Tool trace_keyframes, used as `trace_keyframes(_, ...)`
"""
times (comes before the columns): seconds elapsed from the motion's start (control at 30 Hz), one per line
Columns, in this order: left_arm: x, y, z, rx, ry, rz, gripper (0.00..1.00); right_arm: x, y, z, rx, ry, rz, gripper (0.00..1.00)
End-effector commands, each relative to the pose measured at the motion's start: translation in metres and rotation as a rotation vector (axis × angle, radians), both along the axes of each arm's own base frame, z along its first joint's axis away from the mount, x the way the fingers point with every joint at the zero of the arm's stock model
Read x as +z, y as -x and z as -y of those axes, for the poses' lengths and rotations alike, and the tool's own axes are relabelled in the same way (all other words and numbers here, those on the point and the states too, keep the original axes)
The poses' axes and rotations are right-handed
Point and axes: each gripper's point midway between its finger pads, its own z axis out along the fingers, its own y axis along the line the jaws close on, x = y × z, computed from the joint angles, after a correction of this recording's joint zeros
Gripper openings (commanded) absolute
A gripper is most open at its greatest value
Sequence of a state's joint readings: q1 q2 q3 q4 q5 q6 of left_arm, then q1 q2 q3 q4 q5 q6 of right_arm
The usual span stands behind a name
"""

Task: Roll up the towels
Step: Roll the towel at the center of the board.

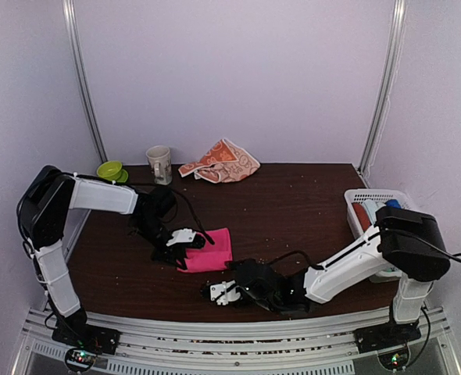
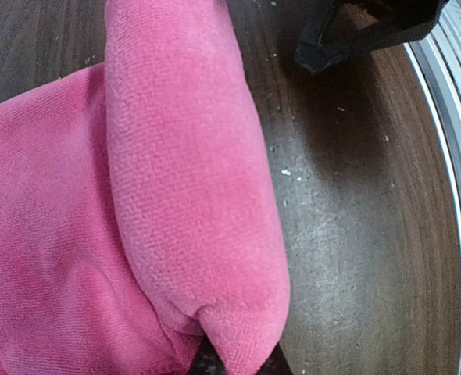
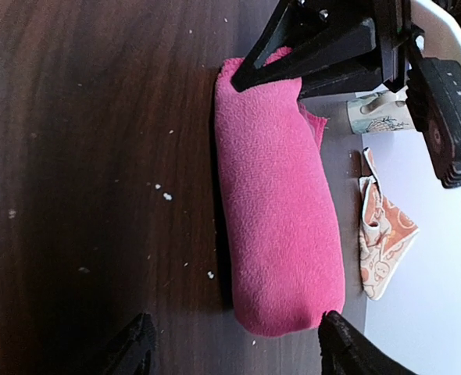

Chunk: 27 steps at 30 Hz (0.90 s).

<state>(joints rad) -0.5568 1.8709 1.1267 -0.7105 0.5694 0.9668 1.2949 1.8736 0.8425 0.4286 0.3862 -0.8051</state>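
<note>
We see the pink towel (image 1: 209,254) in plain hot magenta, no print, only a fine woven rib up close. The orange-peach towel (image 1: 223,164) carries white bunny faces. The tabletop (image 1: 309,203) is dark brown wood grain, flecked with pale specks. The cup (image 1: 159,164) is cream with a faint drawing, the bowl (image 1: 111,169) lime green, the basket (image 1: 375,193) white, with red and light blue showing inside. The left arm (image 1: 101,195) and right arm (image 1: 348,266) are white with black parts.

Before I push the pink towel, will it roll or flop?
The pink towel looks soft and plush, so it would likely buckle rather than slide whole. Its fold is loose, with a flat layer beside it, so a push may unroll it.
</note>
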Motion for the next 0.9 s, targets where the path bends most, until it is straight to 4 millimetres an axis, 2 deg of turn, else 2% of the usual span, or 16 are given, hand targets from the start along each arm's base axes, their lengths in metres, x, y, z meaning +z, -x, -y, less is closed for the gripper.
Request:
trace_keyframes(0.0,-0.035,0.028,-0.029,-0.012,-0.168,-0.140,0.00,0.013,-0.024,-0.018,-0.059,0.000,0.153,0.72)
trace_keyframes(0.27,-0.036,0.026,-0.030,-0.023,-0.189,-0.167,0.00,-0.004,-0.048,-0.032,-0.106,0.048,0.185,0.74)
trace_keyframes(0.43,-0.039,0.028,-0.034,-0.031,-0.210,-0.176,0.00,-0.018,-0.061,-0.031,-0.126,0.081,0.141,0.69)
trace_keyframes(0.47,-0.040,0.028,-0.034,-0.032,-0.213,-0.176,0.00,-0.020,-0.063,-0.030,-0.125,0.086,0.128,0.67)
trace_keyframes(0.67,-0.041,0.026,-0.036,-0.031,-0.210,-0.175,0.00,-0.038,-0.057,-0.031,-0.080,0.140,-0.003,0.30)
trace_keyframes(0.8,-0.041,0.024,-0.037,-0.027,-0.209,-0.171,0.00,-0.044,-0.050,-0.031,-0.058,0.157,-0.074,0.21)
trace_keyframes(0.87,-0.040,0.021,-0.038,-0.022,-0.207,-0.156,0.07,-0.046,-0.048,-0.031,-0.054,0.163,-0.100,0.17)
